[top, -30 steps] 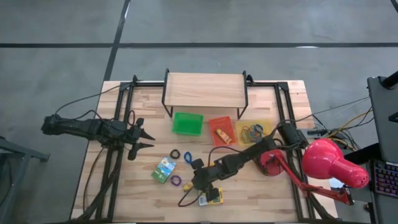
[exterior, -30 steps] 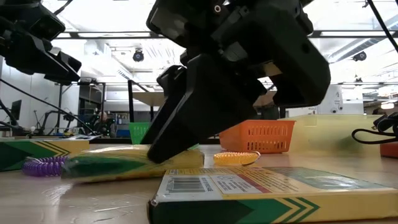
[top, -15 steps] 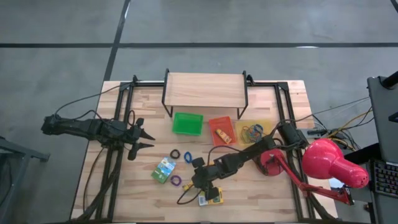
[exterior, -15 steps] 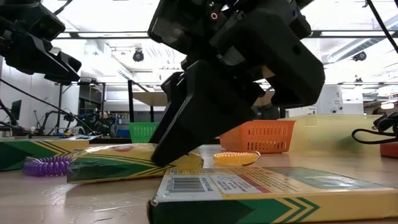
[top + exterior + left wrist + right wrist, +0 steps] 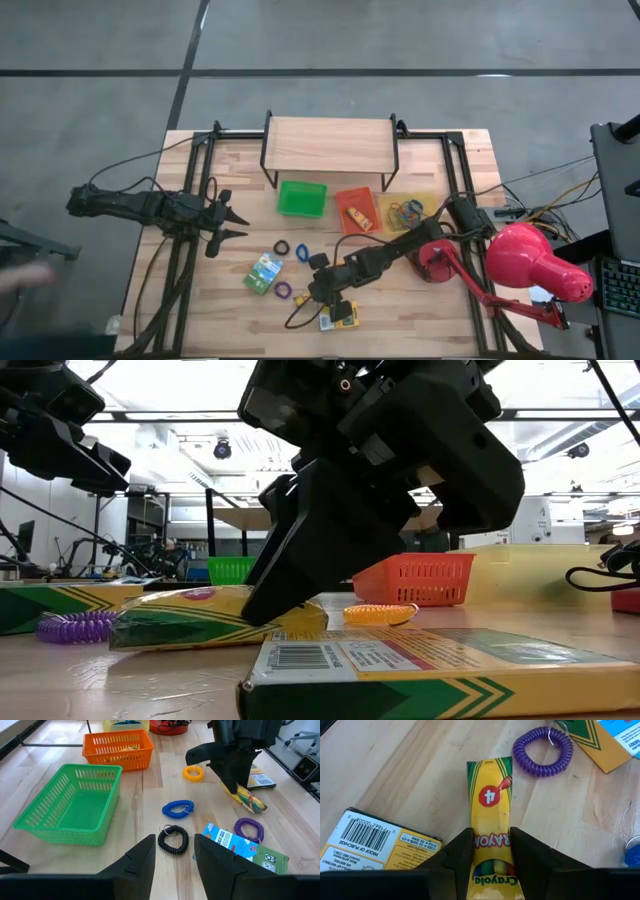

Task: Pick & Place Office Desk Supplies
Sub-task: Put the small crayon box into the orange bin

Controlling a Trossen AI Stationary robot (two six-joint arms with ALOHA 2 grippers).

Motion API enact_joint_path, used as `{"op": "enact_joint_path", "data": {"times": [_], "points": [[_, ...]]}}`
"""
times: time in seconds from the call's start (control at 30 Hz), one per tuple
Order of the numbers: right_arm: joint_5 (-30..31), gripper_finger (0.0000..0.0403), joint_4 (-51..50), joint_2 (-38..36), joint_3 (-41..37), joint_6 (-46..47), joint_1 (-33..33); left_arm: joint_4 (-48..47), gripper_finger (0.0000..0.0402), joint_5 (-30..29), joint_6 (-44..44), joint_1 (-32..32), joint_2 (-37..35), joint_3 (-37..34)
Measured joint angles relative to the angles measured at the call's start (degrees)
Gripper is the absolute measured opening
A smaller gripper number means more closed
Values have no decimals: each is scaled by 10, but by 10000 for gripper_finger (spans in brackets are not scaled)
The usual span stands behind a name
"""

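A slim yellow crayon box [image 5: 490, 795] lies on the wooden table between the fingers of my right gripper [image 5: 491, 855], which is shut on it near the table's front middle [image 5: 322, 300]. A wider yellow box with a barcode [image 5: 375, 845] lies just beside it. A purple coil band [image 5: 542, 751], a blue one [image 5: 177, 809], a black one [image 5: 173, 840] and a yellow one [image 5: 193, 772] lie loose, near a green and white box [image 5: 264, 272]. My left gripper [image 5: 235, 222] hangs open above the table's left side, touching nothing. My right gripper pinches the slim crayon box by its two long sides [image 5: 476, 845], near one end, between its two fingers. The fingers slant down at it from the table's right and far side and lie along the box. The box's free end [image 5: 150, 632] rests on the table.
Green [image 5: 301, 198], orange [image 5: 357, 210] and yellow [image 5: 408, 212] trays stand in a row at the back, in front of a wooden shelf [image 5: 330, 145]. A big red lamp [image 5: 535, 262] stands at the right. Bare wood lies at the front left.
The slim crayon box has tilted a little under my right gripper: in the low view more of its printed top face now shows. The gripper itself has stayed in place.
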Motion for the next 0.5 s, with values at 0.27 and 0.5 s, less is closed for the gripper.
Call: {"op": "enact_joint_path", "data": {"times": [0.27,0.5], "points": [[1,112,3,0,0,0,-2,0,142,0,0,0,0,0],[1,111,5,-41,0,1,-2,0,142,0,0,0,0,0]]}}
